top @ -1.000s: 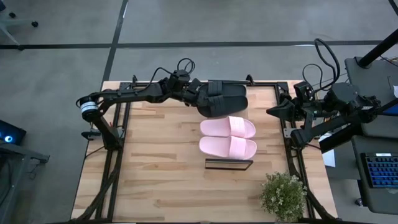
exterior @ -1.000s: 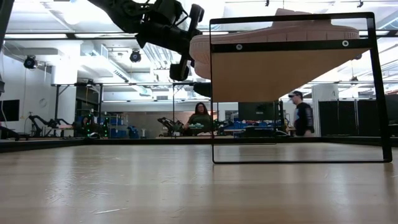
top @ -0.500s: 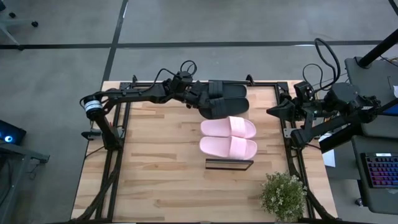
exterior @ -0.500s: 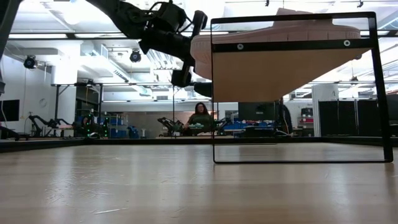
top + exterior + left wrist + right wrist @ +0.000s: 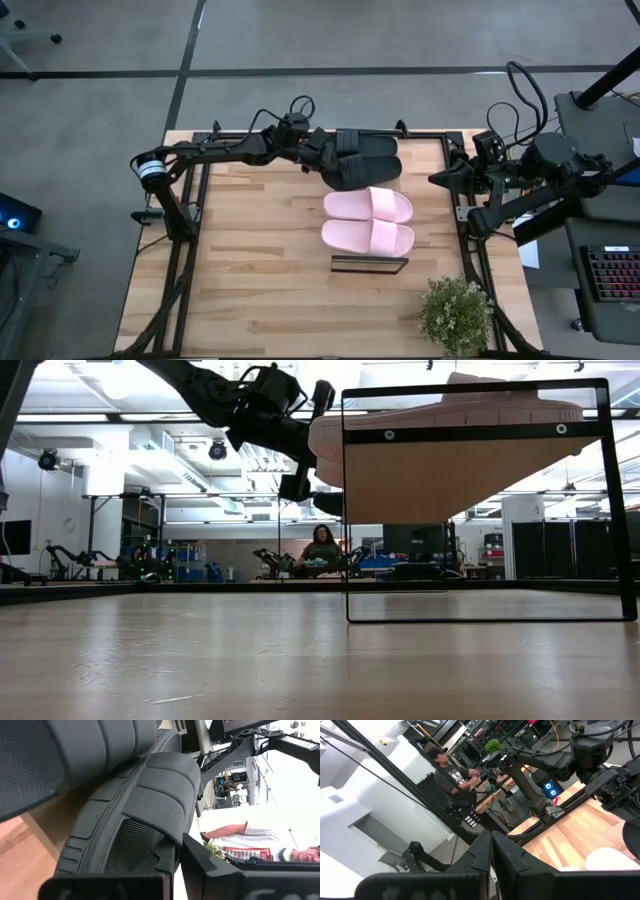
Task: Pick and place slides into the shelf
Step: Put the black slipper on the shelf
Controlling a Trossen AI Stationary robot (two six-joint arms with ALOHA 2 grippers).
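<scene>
Setting the black slide (image 5: 365, 170) squarely beside its mate, the clenched left hand (image 5: 322, 160) holds it over the shelf (image 5: 470, 480); release only once flat. The right hand (image 5: 437, 180) waits, closed.

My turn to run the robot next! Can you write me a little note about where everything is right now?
Left gripper: shut, at the black slides at the far end of the shelf; it grips one.
Right gripper: shut, holding nothing, waiting at the table's right edge.
Pink slides: side by side on the shelf, nearer than the black pair.
Done: three of the four slides appear to be on the shelf.
Left: set down the held black slide, check the black pair sits straight, then pull the left arm back.
</scene>
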